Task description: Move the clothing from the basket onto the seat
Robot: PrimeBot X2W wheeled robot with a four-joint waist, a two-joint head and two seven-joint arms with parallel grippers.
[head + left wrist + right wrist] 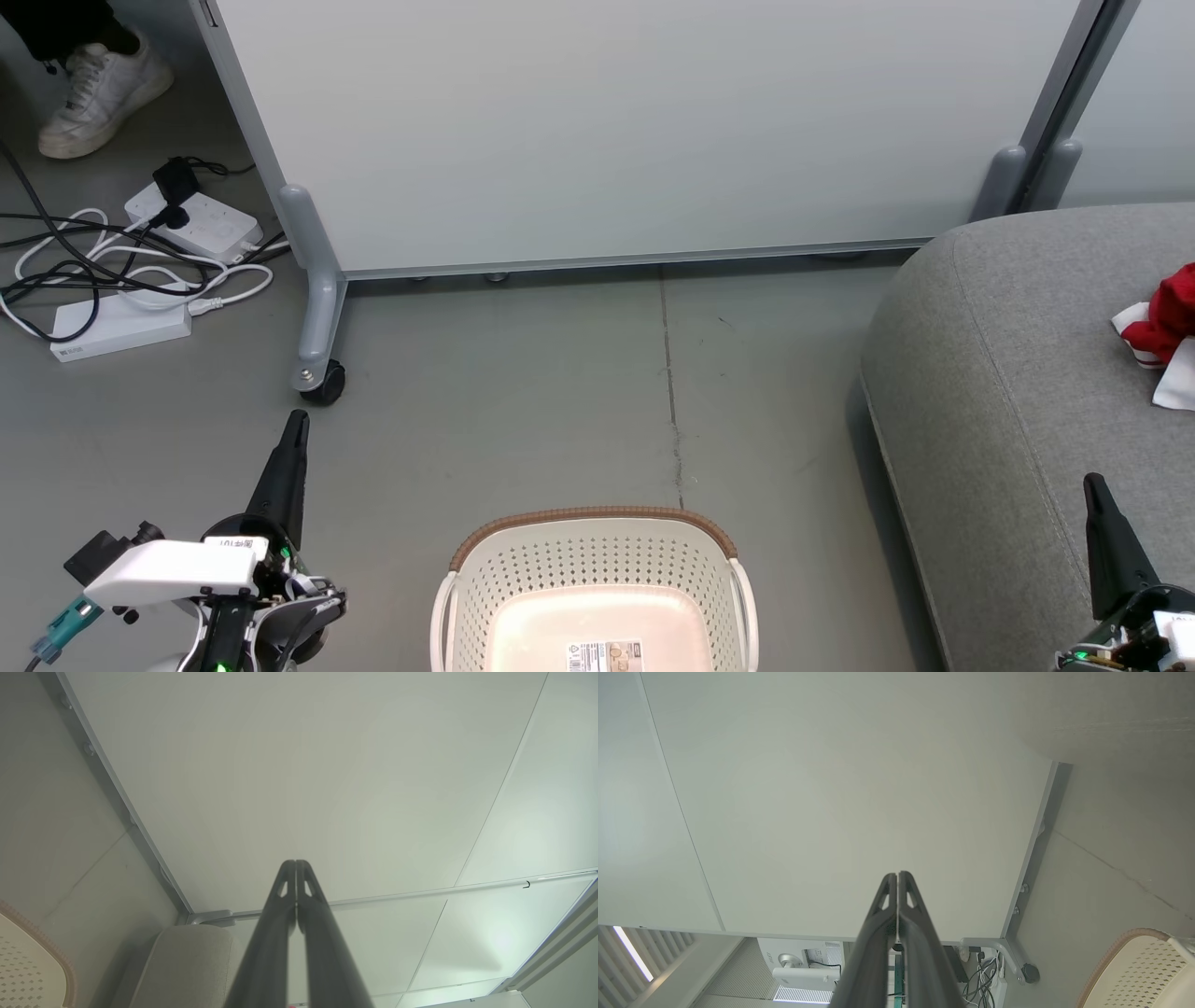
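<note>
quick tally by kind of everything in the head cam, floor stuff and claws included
basket: 1
seat: 1
clothing heap: 1 (red and white, cut off by the frame edge, so the garment count cannot be told)
power strips: 2
shoe: 1
claws: 2, left claw and right claw
total: 8

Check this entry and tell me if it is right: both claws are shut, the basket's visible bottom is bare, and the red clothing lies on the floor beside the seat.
One slip: the clothing lies on the seat, not on the floor, as the head view shows. The rest holds: left claw and right claw shut, the basket bare across its visible bottom.
</note>
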